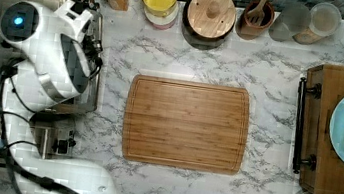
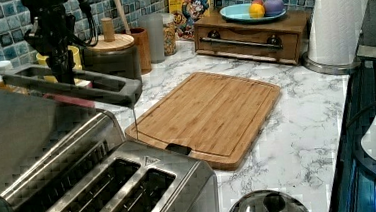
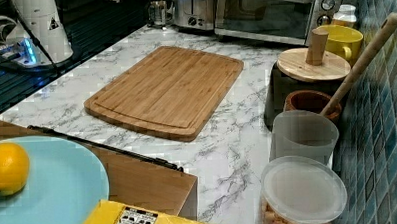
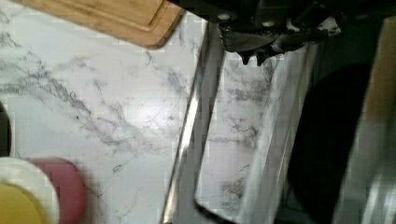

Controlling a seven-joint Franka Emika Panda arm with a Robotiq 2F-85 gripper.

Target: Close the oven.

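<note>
From here I see the oven (image 3: 278, 16) at the far end of the marble surface (image 3: 227, 141) in the right view, its glass door (image 4: 243, 140) partly lowered, and my tool (image 2: 63, 69) sits at the door handle (image 2: 74, 86), though I cannot tell how far apart its fingers stand.

The white arm (image 1: 48, 60) folds over itself at the top view's left, its dark wrist pointing straight down. The tool (image 2: 64, 69) hangs vertical below it, with the black cabling looped just behind the wrist.
</note>
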